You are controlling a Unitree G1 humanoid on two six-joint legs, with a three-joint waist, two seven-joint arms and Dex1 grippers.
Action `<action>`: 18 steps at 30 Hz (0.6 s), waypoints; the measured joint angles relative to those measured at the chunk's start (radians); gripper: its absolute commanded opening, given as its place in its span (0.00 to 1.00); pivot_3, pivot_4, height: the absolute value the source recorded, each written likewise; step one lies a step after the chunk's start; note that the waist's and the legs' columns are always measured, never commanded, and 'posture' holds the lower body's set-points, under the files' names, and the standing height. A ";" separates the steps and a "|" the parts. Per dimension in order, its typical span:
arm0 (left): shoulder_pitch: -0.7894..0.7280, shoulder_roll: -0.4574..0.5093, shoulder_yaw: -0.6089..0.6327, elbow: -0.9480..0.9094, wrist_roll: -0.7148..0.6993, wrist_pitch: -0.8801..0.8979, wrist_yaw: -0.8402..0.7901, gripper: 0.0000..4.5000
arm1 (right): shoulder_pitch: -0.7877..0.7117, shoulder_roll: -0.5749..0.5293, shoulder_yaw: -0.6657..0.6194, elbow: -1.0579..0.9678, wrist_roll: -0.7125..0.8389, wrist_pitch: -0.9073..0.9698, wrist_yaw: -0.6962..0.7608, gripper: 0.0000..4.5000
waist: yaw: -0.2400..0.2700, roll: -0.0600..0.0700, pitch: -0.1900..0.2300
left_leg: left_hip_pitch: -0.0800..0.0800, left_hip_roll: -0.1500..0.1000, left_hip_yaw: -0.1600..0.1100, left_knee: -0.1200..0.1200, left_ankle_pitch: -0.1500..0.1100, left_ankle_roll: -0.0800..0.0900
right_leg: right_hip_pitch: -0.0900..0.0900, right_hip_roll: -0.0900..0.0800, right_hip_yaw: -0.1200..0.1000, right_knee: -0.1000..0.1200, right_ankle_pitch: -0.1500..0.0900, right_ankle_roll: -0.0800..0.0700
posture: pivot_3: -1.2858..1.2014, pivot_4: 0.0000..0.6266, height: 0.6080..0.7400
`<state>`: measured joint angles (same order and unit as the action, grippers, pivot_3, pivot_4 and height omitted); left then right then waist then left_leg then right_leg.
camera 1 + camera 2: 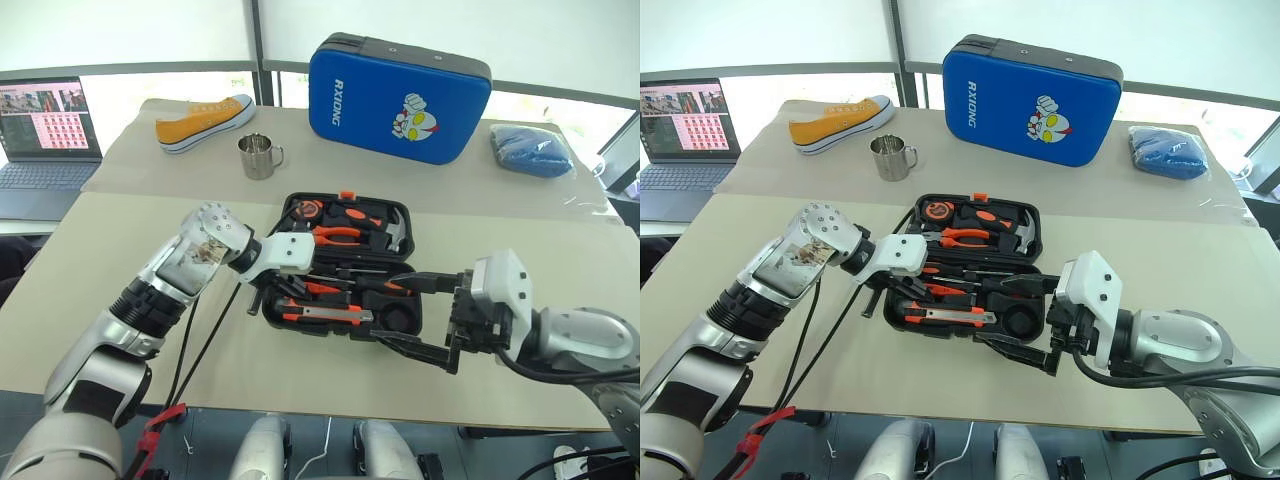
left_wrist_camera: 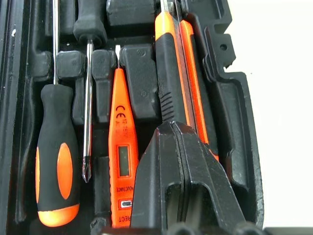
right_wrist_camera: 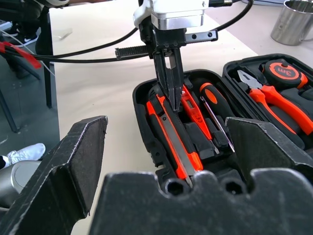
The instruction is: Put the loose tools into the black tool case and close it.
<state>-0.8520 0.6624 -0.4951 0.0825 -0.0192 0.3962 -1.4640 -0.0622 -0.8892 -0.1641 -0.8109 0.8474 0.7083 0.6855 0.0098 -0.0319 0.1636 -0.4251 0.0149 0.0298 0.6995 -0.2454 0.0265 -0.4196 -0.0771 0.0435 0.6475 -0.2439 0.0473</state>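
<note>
1. the tool case [image 1: 400,290] lies open on the near table, tools in their slots: knife [image 2: 176,83] along the near edge, tester [image 2: 122,161] beside it, a screwdriver [image 2: 57,161] next over.
2. it's hard plastic, stiff & prob fairly light, w/ a smooth lid. you'd likely do best pushing the far lid half over from its back edge, then pressing down near the orange latch [image 1: 347,195].
3. your left claw [image 3: 171,100] is closed, fingers together, tips down on the knife; can't tell if it's pinching it or just pressing.
4. left arm reaches in from the case's left end, wrist angled down.
5. your right claw [image 1: 425,312] is wide open, empty, hovering at the case's near right corner, roughly level.
</note>
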 measured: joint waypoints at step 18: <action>0.004 -0.068 -0.015 0.066 0.070 -0.066 0.052 0.01 | -0.005 0.000 0.017 0.001 -0.001 0.003 -0.001 1.00 | 0.000 0.000 0.000 | 0.000 0.000 0.000 0.000 0.000 0.000 | 0.000 0.000 0.000 0.000 0.000 0.000 | 0.52 0.24 0.99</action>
<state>-0.8485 0.5948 -0.5104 0.1484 0.0511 0.3299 -1.4121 -0.0676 -0.8892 -0.1472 -0.8100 0.8466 0.7111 0.6844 0.0094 -0.0319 0.1636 -0.4253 0.0150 0.0298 0.6995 -0.2454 0.0265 -0.4198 -0.0770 0.0435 0.6476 -0.2440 0.0473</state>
